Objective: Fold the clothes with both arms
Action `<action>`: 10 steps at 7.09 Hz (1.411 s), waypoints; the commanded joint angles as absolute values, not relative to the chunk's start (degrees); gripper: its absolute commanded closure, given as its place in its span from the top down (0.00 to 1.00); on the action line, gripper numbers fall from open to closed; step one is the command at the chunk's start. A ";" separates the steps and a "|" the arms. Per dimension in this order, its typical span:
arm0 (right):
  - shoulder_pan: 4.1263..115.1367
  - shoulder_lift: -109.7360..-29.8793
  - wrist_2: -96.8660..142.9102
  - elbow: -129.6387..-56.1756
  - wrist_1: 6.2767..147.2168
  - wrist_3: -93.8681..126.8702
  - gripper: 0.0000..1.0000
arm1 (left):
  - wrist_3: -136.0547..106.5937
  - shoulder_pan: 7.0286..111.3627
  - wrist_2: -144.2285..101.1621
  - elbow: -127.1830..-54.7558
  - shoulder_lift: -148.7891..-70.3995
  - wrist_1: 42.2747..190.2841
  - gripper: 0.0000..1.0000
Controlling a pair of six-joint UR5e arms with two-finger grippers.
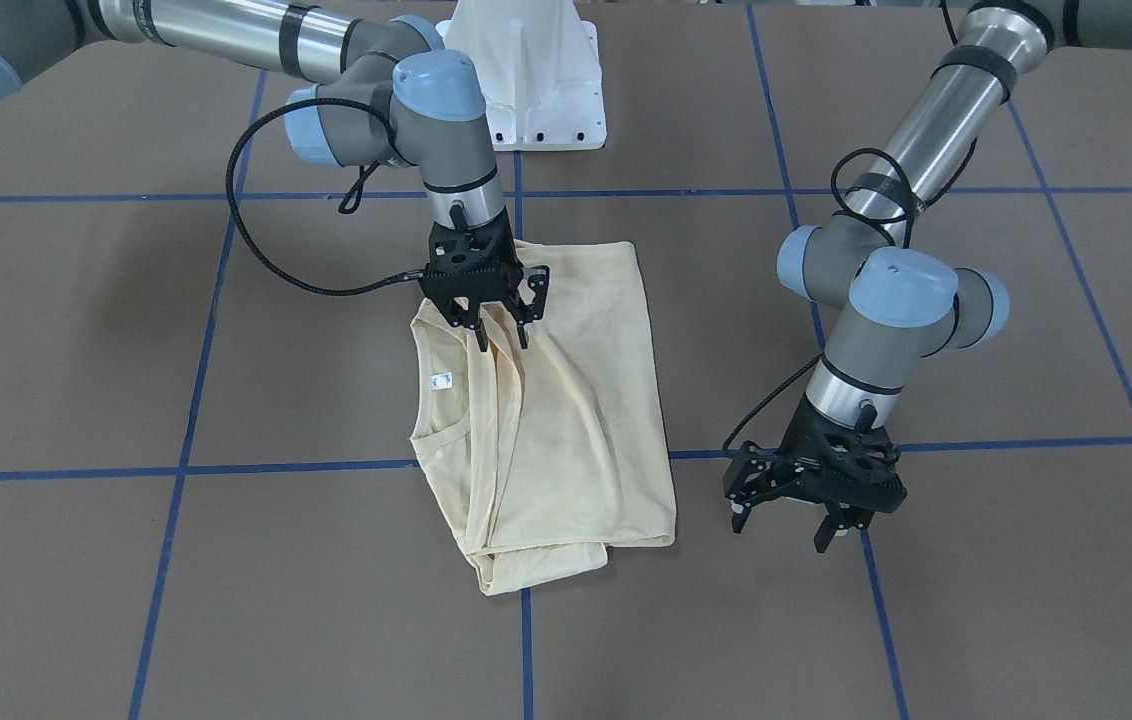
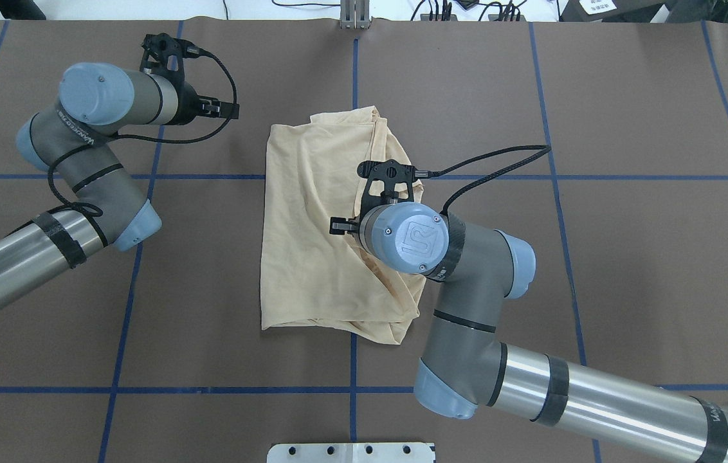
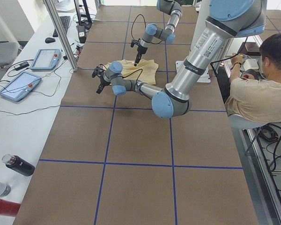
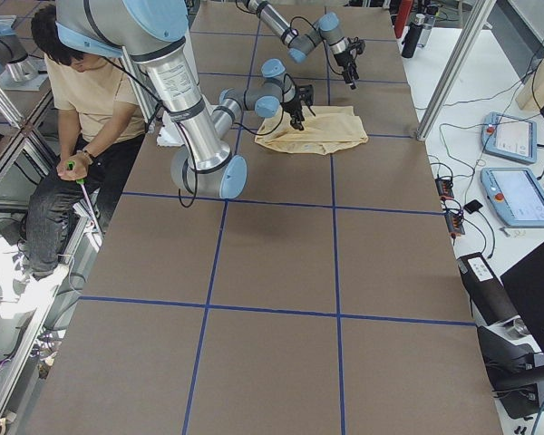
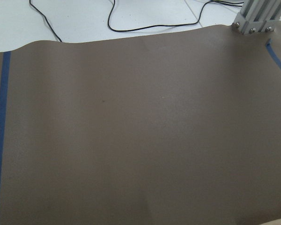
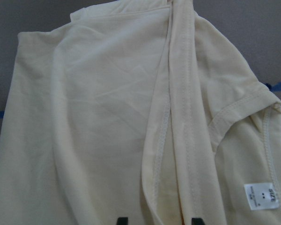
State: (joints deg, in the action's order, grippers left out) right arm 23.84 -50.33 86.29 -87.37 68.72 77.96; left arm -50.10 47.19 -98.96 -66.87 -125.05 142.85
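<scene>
Clothes amount to one pale cream-yellow T-shirt (image 1: 586,420), lying loosely folded lengthwise on the brown table (image 1: 76,330) near its middle, with the collar and its small white neck label (image 1: 441,380) facing up. The right gripper (image 1: 503,342) points down onto the collar end of the shirt; its fingers (image 6: 123,220) stand apart on either side of a raised, stitched fold of cloth, not pressed onto it. The left gripper (image 1: 783,532) hangs low over bare table near the shirt's corner on the side away from the robot, clear of the cloth, fingers spread and holding nothing. Blue tape lines (image 1: 276,468) cross the table under the shirt.
</scene>
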 commanded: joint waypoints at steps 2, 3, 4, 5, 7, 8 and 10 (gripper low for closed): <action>24.61 -49.13 87.28 -83.24 64.60 75.86 0.44 | -50.10 47.20 -98.96 -67.68 -124.37 142.82 1.00; 24.78 -49.04 87.80 -83.23 64.60 74.81 0.32 | -50.18 47.11 -98.96 -67.59 -124.37 142.82 1.00; 25.05 -49.22 89.19 -83.41 64.69 73.75 0.28 | -50.19 47.11 -98.96 -67.67 -124.37 142.82 1.00; 25.14 -49.31 89.64 -83.41 64.86 73.48 0.28 | -50.19 47.11 -98.96 -67.68 -124.37 142.82 1.00; 25.14 -49.39 89.91 -83.67 65.13 73.48 0.23 | -50.19 47.11 -98.96 -67.68 -124.37 142.82 1.00; 25.14 -49.66 90.35 -83.76 65.21 73.39 0.03 | -50.19 47.11 -98.96 -67.68 -124.37 142.82 1.00; 25.22 -50.97 90.44 -85.33 65.30 73.39 0.00 | -50.19 47.11 -99.05 -67.68 -124.37 142.82 1.00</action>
State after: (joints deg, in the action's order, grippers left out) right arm 25.17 -50.03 90.31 -84.25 65.25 73.41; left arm -50.18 47.11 -98.99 -67.67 -124.37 142.82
